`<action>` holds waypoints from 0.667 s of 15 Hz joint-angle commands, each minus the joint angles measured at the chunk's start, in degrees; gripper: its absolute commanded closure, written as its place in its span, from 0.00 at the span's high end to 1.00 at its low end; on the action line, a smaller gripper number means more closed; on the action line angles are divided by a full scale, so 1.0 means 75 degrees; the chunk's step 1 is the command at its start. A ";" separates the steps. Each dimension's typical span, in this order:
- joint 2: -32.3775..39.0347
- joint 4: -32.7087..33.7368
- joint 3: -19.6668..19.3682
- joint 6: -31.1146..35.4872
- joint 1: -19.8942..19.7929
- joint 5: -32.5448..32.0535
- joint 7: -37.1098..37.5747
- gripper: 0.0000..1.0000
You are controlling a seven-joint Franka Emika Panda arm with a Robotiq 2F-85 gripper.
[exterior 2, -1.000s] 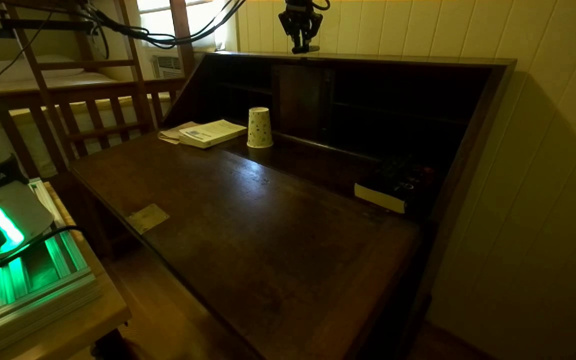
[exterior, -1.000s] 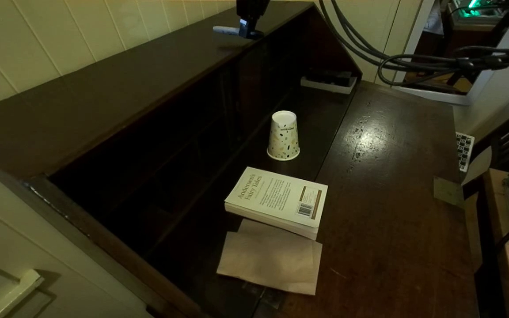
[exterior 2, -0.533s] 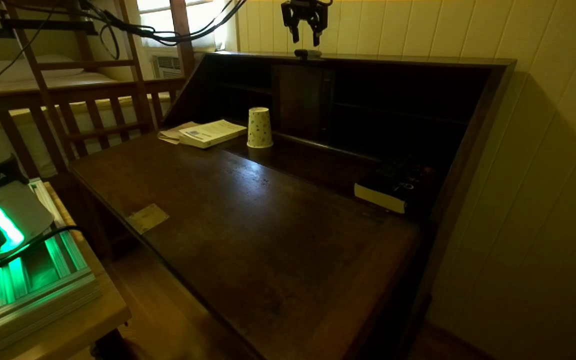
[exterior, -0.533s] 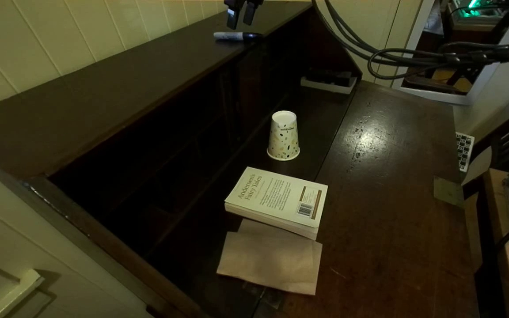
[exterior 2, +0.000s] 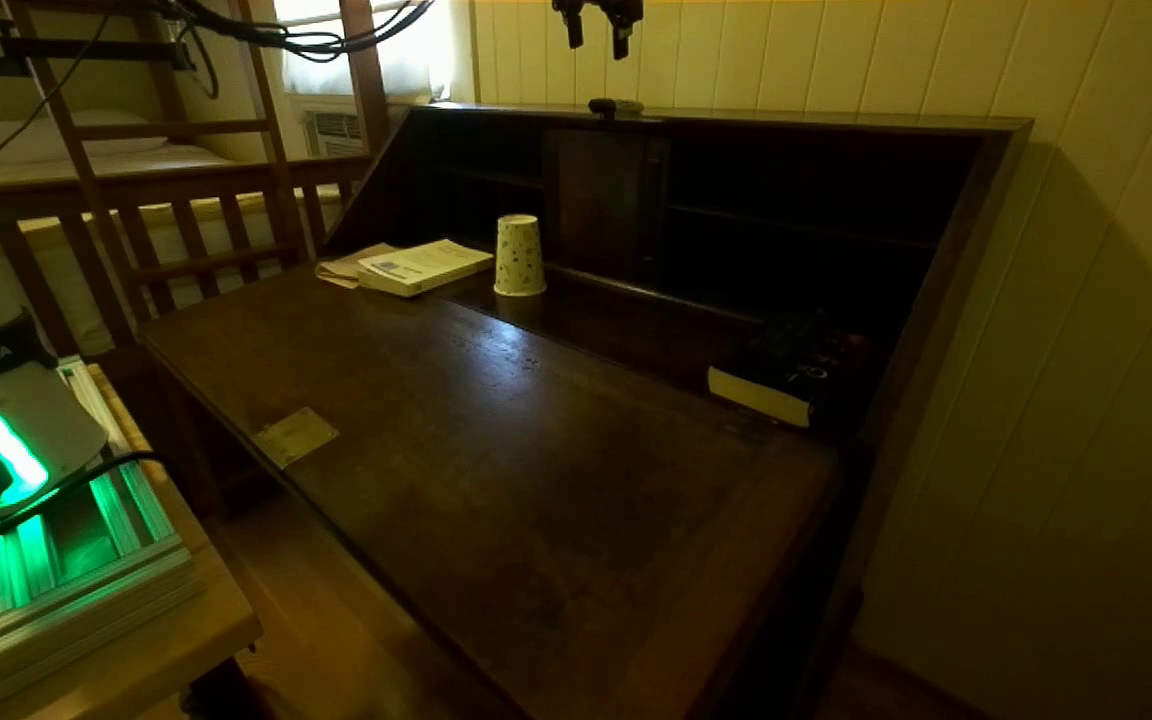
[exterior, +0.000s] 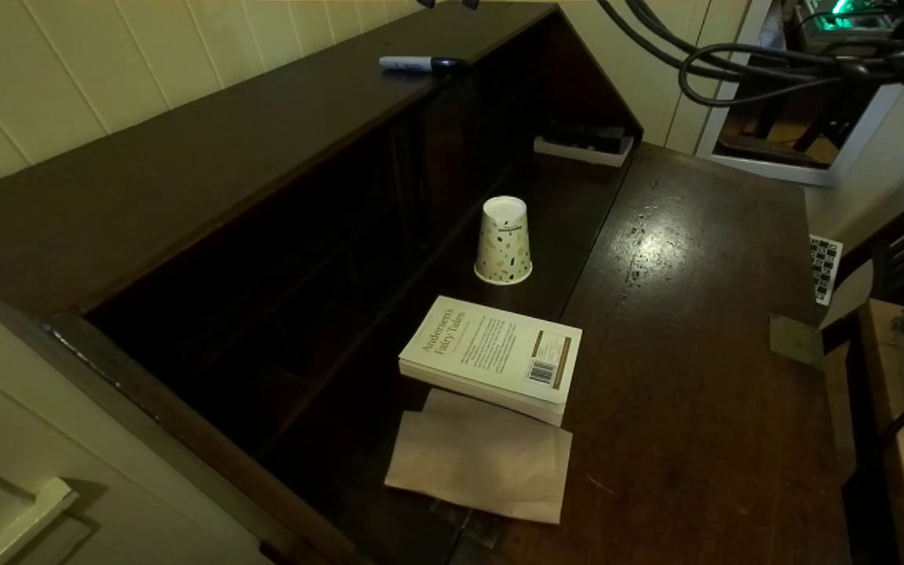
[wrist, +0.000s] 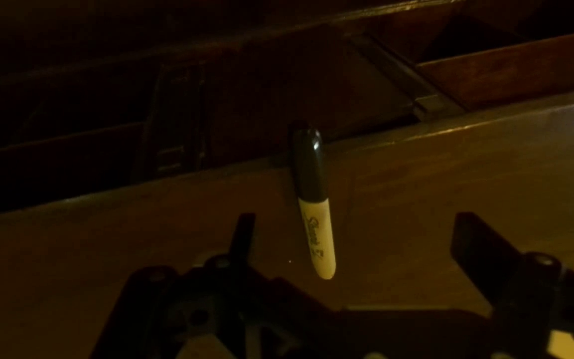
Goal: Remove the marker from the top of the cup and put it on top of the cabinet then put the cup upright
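Observation:
The marker, white-bodied with a black cap, lies on the flat top of the dark brown cabinet; its cap end sticks out a little past the front edge in the wrist view. Above it and apart from it hangs my gripper, open, with its fingers spread wide and nothing held between them. In an exterior view only its fingertips show at the top border. The speckled white cup stands upside down on the desk surface below, its closed base facing up, with nothing on it.
Beside the cup lies a white book, with a brown paper next to it. A thick dark book sits at the far end of the desk. Cables loop through the air. A panelled wall rises behind the cabinet.
A second ago my gripper was shut on the marker at the cabinet top. It has opened, let the marker go and risen away from it. The cup has not moved.

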 commanded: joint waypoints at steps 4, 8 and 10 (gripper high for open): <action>-0.1299 -0.1744 -0.0127 -0.0590 0.0131 -0.0231 0.0769 1.00; -0.1109 -0.1565 -0.0155 -0.0580 0.0101 -0.0064 0.0530 1.00; -0.1149 -0.1625 -0.0168 -0.0579 0.0101 -0.0064 0.0530 1.00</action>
